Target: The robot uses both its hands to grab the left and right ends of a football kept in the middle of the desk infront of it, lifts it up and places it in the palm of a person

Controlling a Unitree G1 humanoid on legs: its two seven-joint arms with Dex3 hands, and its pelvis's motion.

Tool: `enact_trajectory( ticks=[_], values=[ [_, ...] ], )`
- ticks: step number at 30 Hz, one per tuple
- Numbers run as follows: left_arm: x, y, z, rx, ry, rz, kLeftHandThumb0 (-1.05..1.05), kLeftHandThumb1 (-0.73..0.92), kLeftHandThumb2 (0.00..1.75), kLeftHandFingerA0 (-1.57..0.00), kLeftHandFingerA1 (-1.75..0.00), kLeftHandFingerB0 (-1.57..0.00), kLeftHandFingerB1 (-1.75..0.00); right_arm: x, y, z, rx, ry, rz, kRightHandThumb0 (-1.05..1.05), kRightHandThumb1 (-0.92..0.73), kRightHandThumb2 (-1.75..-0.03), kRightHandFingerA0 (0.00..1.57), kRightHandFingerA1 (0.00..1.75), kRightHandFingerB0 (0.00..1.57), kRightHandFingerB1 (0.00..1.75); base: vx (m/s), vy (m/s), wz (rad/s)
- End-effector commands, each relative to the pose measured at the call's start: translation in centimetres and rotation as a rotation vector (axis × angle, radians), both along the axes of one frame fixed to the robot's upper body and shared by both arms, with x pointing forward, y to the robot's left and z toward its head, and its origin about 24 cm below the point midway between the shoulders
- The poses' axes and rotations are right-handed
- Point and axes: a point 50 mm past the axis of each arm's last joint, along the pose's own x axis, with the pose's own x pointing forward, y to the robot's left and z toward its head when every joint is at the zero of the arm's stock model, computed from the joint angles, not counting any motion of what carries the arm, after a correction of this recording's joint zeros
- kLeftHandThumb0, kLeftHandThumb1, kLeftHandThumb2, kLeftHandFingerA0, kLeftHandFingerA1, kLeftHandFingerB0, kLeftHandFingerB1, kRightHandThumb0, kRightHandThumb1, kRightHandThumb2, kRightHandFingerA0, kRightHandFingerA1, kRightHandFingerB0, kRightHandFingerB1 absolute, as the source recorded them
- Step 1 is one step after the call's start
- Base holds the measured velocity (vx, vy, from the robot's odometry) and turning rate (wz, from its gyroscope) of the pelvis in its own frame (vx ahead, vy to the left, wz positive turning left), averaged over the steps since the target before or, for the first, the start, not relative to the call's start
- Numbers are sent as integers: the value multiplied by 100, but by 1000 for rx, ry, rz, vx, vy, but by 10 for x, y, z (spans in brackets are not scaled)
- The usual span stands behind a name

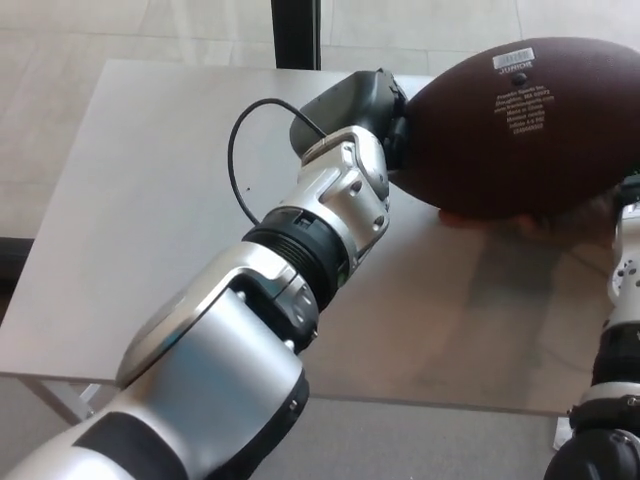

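So the left hand [375, 115] was pressed flat against the left end of the football [520, 130], though I couldn't tell how its fingers were set since the back of the hand hid them. The ball was up off the desk [150, 200], over at the far right, resting on what looked like a person's palm [530, 218] peeking out just underneath. The right hand wasn't really in view, only a bit of the right forearm [625, 300] at the right edge.

My take: the handover was basically there, so the trick was to keep the squeeze even until the palm clearly carried the weight, then ease both sides off together. Letting one side go first could've rolled it off.

Around it: a black cable [245, 150] looped off the wrist, bare desk otherwise, nothing blocking.
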Motion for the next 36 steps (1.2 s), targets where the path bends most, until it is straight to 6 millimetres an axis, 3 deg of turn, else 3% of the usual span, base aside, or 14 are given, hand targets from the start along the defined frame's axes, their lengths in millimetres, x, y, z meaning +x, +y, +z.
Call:
enact_trajectory(
  ticks=[1, 6, 11, 16, 17, 18, 25, 27, 28, 29, 30, 33, 34, 36],
  values=[
    [3, 0, 5, -267, 74, 14, -51, 79, 63, -47, -109, -30, -67, -4, 2, -7, -140, 159, -12, -34, -81, -64, 97, 110, 63, 78, 0, 0, 0],
    [19, 31, 29, -301, 13, 49, -61, 79, 63, -65, -147, -7, -35, -5, -21, 4, -237, 168, -18, -48, -86, -65, 69, 69, 24, 41, 0, 0, 0],
    [38, 102, 96, -468, -158, 85, -75, 60, 98, -1, -44, 0, -19, -16, -52, 33, -298, 76, -16, -76, -74, -104, 37, 68, 0, 13, 0, 0, 0],
    [28, 157, 149, -659, -328, 65, -81, 82, 64, -18, -81, 0, -27, -33, -69, 51, -372, 8, -14, -79, -86, -66, 30, 92, 0, 0, 0, 0, 0],
    [21, 169, 160, -668, -359, 54, -83, 64, 104, -10, -65, -1, -22, -36, -73, 56, -403, -19, 21, -81, -69, -96, 17, 65, 0, 0, 0, 0, 0],
    [4, 196, 175, -690, -402, 63, -84, 66, 110, -2, -45, -5, -17, -49, -82, 64, -451, -60, 43, -105, -79, -113, 0, 16, 0, 6, 0, 0, 0],
    [-95, 260, 150, -785, -498, 40, -85, 71, 110, -11, -58, -2, -22, -124, -110, 88, -609, -101, 86, -105, -87, -119, 9, 18, 0, 9, 0, 0, 0],
    [-125, 273, 137, -736, -500, 70, -86, 92, 68, -12, -53, 0, -25, -147, -110, 94, -658, -111, 50, -105, -82, -117, 8, 18, 0, 12, 0, 0, 0],
    [-145, 281, 126, -722, -505, 75, -90, 77, 117, -7, -55, -1, -13, -163, -113, 97, -735, -83, 50, -105, -85, -116, 11, 14, 0, 6, 0, 0, 0],
    [-167, 291, 116, -711, -515, 125, -82, 72, 114, -16, -59, 0, -22, -178, -116, 97, -755, -69, 31, -85, -91, -67, 1, 34, 0, 1, 0, 0, 0],
    [-185, 299, 107, -709, -522, 161, -86, 91, 69, -16, -52, -7, -25, -190, -118, 97, -782, -58, 24, -89, -75, -112, 6, 23, 0, 14, 0, 0, 0],
    [-248, 325, 84, -711, -552, 343, -96, 72, 108, -29, -59, -12, -45, -231, -128, 99, -821, -29, -27, -86, -73, -111, 7, 29, 0, 17, 0, 0, 0],
    [-271, 336, 79, -693, -563, 407, -89, 70, 108, -28, -61, -10, -46, -245, -129, 99, -847, 6, -30, -88, -91, -69, 41, 153, 0, 11, 0, 0, 0],
    [-296, 346, 74, -672, -571, 471, -89, 70, 108, -28, -61, -10, -46, -259, -130, 98, -880, 59, -25, -88, -91, -69, 41, 153, 0, 11, 0, 0, 0]
  ],
)
